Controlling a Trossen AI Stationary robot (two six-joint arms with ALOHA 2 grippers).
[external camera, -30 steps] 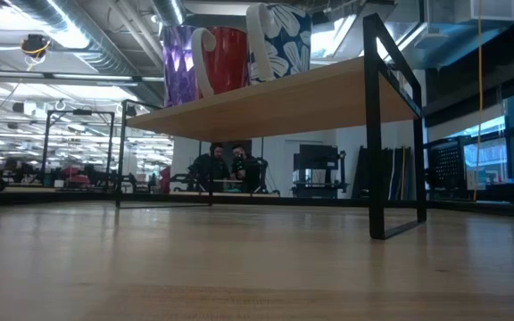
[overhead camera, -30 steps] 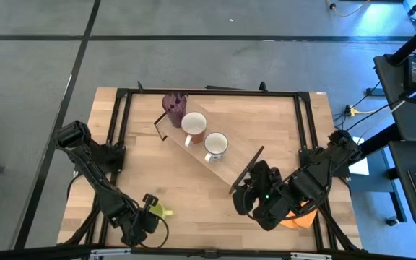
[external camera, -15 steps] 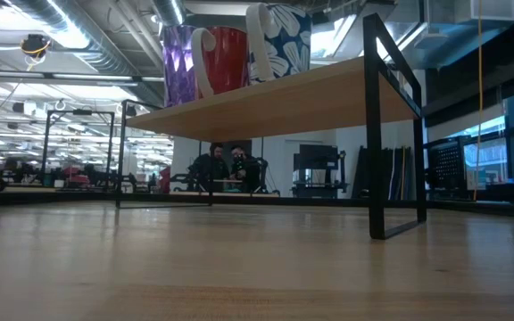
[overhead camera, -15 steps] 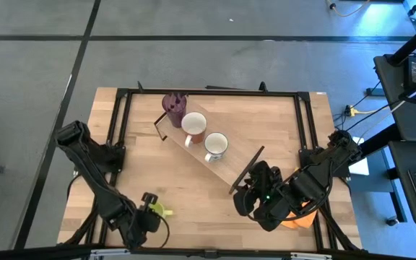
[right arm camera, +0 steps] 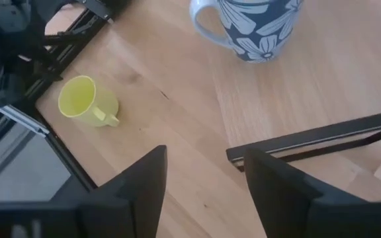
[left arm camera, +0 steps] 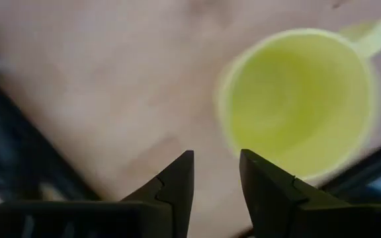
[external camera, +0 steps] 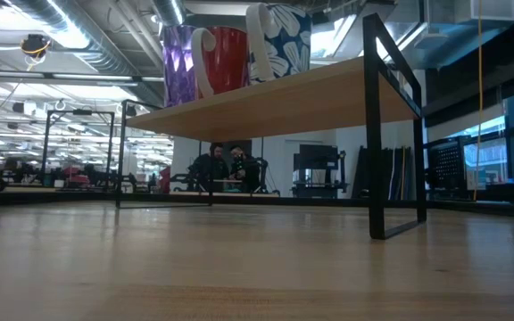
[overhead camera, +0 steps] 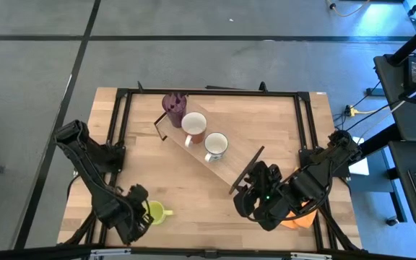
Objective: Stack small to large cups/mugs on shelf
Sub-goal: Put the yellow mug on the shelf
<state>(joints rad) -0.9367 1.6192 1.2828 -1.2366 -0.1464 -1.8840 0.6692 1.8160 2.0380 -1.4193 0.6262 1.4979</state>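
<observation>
Shelf (overhead camera: 215, 155): a light-wood plank on dark end bars, lying diagonally across the middle of the counter (overhead camera: 280, 123). It is carrying three vessels in a row: purple tumbler (overhead camera: 173, 105) at the far end, red-brown mug (overhead camera: 194, 126) beside it, and blue floral mug (overhead camera: 216, 145) next along; the remaining length of plank toward the right arm is sitting bare. Yellow-green mug (overhead camera: 154, 211): standing upright on the counter near its front left corner, handle pointing away from the left arm, well apart from the shelf. Left gripper (left arm camera: 215, 173): hovering just beside the mug's rim, jaws narrowly parted and holding nothing. Right gripper (right arm camera: 204, 173): waiting over the front right of the counter by the shelf's near end bar, jaws standing apart and holding nothing.
</observation>
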